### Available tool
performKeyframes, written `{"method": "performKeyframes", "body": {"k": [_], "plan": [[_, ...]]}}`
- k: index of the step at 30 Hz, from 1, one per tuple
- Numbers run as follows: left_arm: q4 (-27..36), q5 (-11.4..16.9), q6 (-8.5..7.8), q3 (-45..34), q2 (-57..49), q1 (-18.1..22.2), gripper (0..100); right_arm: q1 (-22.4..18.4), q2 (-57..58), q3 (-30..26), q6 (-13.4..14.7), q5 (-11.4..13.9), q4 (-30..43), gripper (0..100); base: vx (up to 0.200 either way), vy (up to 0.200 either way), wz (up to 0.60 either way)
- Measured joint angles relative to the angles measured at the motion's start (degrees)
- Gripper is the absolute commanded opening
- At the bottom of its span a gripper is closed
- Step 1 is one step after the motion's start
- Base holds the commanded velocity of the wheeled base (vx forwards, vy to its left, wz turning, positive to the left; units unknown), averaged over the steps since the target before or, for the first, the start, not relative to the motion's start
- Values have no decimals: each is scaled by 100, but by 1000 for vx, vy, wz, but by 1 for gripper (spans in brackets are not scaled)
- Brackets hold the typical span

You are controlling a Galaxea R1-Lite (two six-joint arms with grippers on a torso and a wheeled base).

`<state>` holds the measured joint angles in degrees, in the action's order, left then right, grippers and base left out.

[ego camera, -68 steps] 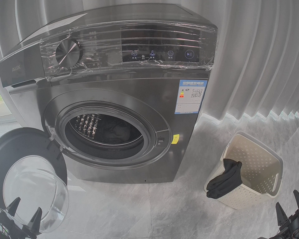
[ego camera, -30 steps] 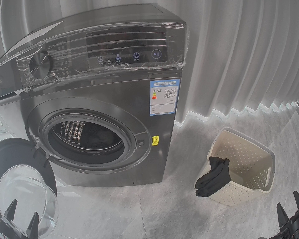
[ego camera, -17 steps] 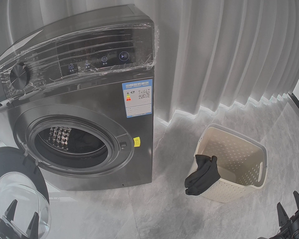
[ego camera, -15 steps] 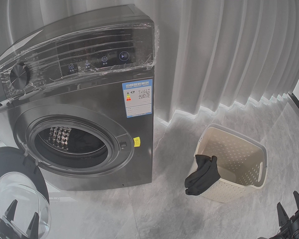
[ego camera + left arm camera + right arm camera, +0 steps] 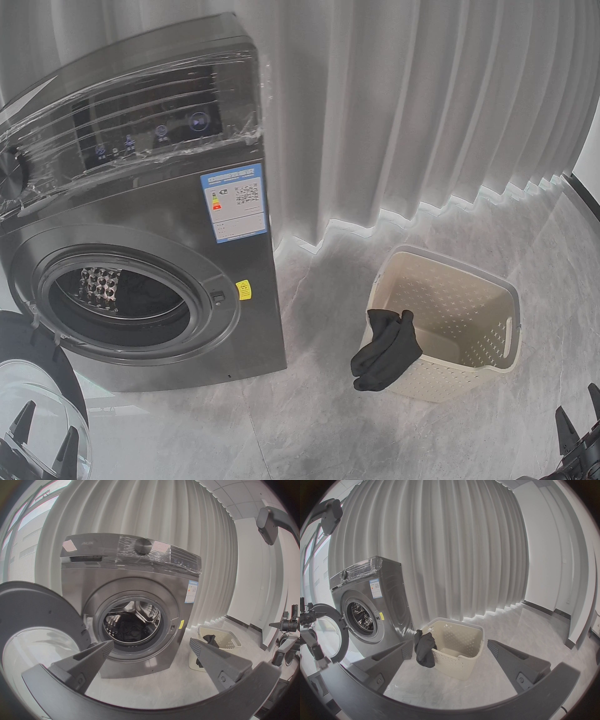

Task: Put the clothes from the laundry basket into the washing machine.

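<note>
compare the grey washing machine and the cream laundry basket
The dark grey metal washing machine stands far taller than the cream perforated plastic laundry basket. The machine opens at the front, its round door swung open; the basket opens at the top. The machine holds dark clothes inside; the basket has a black garment draped over its rim. Both stand on the grey floor.

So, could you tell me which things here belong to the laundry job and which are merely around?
For the job: washing machine, its open door, laundry basket, black garment draped over the basket's rim, dark clothes in the drum, left gripper, right gripper, both open.
Just around: white curtain, grey floor.
</note>
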<state>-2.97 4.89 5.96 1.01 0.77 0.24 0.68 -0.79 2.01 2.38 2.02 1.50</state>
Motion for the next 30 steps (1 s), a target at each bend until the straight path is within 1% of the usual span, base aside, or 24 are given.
{"method": "performKeyframes", "body": {"k": [19,21,30], "plan": [[0,12,-9,0,5,0,100,0,-5,0,0,7,0,100,0,0,0],[0,11,-9,0,7,0,100,0,-5,0,0,7,0,100,0,0,-600],[0,11,-13,0,9,-2,100,0,-6,0,-6,16,0,100,0,0,0]]}}
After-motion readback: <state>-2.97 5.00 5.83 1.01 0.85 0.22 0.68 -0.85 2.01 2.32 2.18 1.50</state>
